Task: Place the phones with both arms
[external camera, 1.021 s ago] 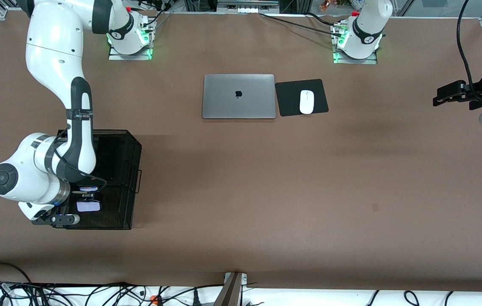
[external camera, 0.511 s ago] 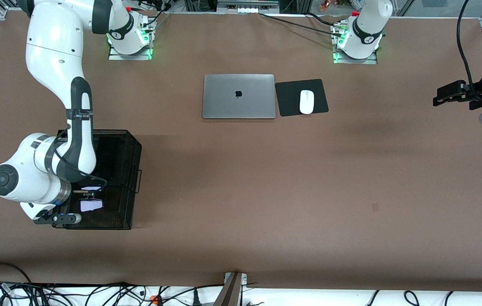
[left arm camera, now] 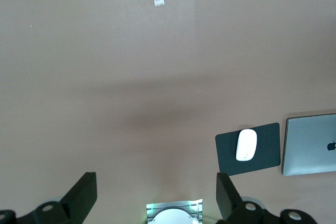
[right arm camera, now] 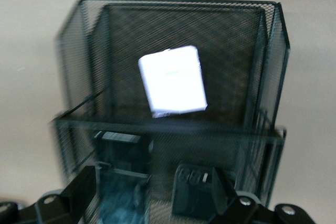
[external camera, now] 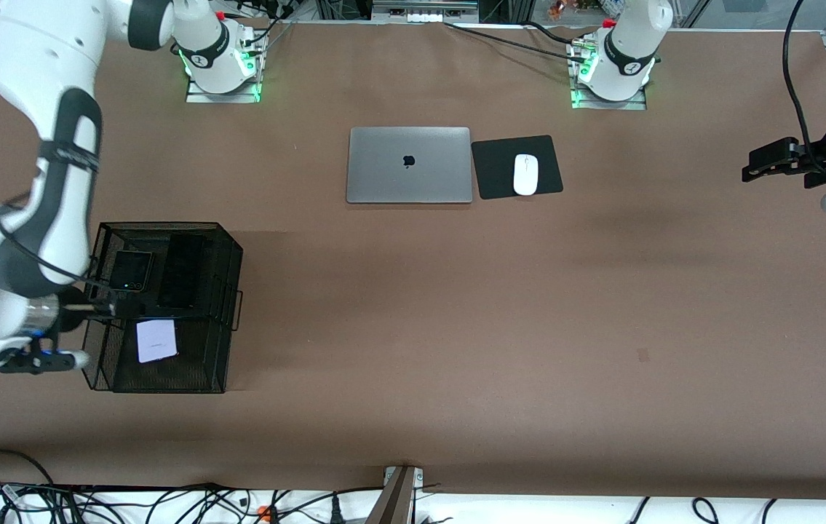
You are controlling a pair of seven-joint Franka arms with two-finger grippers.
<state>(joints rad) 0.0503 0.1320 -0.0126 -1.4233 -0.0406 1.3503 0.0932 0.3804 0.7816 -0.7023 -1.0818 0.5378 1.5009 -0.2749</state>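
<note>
A black mesh basket (external camera: 227, 266) stands at the right arm's end of the table. In it lie the long black slab phone (external camera: 181, 271), the small near-square black phone (external camera: 130, 271) beside it, and the pale lavender-white phone (external camera: 156, 340) nearer the front camera. My right gripper (external camera: 96, 309) is open and empty, up over the basket's outer edge. Its wrist view shows the white phone (right arm camera: 172, 80), the small black phone (right arm camera: 197, 190), the black slab (right arm camera: 123, 177) and the gripper (right arm camera: 152, 198). My left gripper (external camera: 755, 166) waits open and empty at the left arm's end, also seen in its wrist view (left arm camera: 155, 198).
A closed silver laptop (external camera: 409, 164) lies mid-table toward the bases, also in the left wrist view (left arm camera: 310, 144). Beside it a white mouse (external camera: 525, 174) sits on a black mouse pad (external camera: 496, 167). A small tape mark (external camera: 642, 354) is on the brown table.
My right gripper has let go of the lavender-white phone, which now lies in the basket, and has pulled up and out toward the table's end. The left arm has not moved.
</note>
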